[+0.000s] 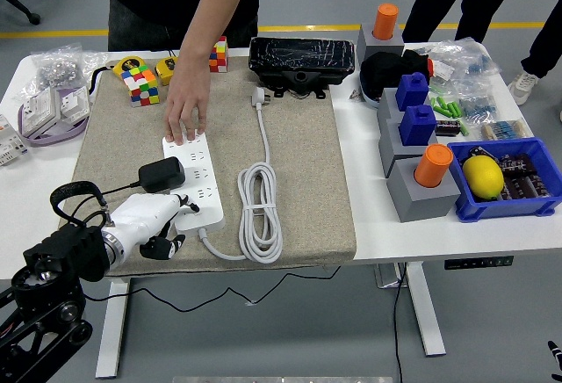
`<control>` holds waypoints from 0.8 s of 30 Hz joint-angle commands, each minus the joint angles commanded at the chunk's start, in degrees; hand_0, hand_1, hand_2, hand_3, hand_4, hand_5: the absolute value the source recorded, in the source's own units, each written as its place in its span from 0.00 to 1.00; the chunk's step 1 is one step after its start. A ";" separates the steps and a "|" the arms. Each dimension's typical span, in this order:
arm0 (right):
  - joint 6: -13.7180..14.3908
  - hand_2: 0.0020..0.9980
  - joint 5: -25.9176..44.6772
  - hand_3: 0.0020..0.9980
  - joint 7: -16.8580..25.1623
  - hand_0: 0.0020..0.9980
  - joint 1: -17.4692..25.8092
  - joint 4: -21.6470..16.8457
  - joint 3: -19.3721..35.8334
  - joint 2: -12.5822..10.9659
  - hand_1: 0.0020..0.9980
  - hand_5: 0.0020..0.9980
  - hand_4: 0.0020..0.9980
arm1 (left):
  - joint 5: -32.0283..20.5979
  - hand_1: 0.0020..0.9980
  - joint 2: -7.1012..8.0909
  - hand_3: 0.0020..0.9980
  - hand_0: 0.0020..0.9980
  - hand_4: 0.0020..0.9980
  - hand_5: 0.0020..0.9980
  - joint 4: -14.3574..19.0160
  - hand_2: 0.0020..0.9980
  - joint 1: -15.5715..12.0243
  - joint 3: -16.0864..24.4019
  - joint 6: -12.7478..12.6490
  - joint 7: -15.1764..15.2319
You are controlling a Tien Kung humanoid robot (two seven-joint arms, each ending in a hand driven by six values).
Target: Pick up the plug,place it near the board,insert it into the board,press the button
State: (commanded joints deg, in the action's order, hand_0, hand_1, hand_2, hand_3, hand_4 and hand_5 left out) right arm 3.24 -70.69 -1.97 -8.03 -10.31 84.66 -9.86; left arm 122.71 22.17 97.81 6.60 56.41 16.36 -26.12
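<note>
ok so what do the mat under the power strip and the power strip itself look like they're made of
The mat looks like woven fabric, perhaps felt or burlap: dull tan, grainy surface, soft edge drooping over the table's front. The power strip looks like hard moulded plastic: smooth white, slight sheen, crisp socket holes. Its coiled cable seems rubbery or vinyl-coated, judging by its smooth bends.

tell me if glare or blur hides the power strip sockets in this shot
Head view: lighting is even and soft, with no harsh shadows. The white power strip is bright, so its sockets look faint, yet edges stay sharp. The left robot hand is in focus; the wrapped black case shows mild sheen.
</note>
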 joint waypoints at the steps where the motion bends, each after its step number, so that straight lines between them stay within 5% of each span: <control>1: 0.01 0.80 -0.02 0.83 0.00 0.86 -0.01 0.00 0.04 0.00 0.83 1.00 1.00 | -0.03 0.03 -0.01 0.76 0.19 0.56 0.00 0.02 0.12 0.01 -0.04 -0.01 0.02; 17: -0.03 0.80 -0.32 0.83 -0.09 0.86 -0.02 0.00 0.19 0.08 0.83 1.00 1.00 | -0.72 0.02 -0.90 0.76 0.19 0.55 0.00 -3.77 0.12 0.46 -1.05 -0.55 1.13; 24: 0.02 0.80 -0.31 0.83 -0.13 0.86 0.07 0.00 0.27 0.06 0.83 1.00 1.00 | 0.61 0.02 -0.93 0.75 0.19 0.53 0.00 -1.03 0.12 0.18 0.43 -1.19 1.08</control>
State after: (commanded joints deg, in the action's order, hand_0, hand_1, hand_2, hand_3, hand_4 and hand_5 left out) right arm 3.26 -71.00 -2.10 -7.96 -10.31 84.93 -9.79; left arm 123.32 21.25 96.78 6.78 56.84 15.17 -25.04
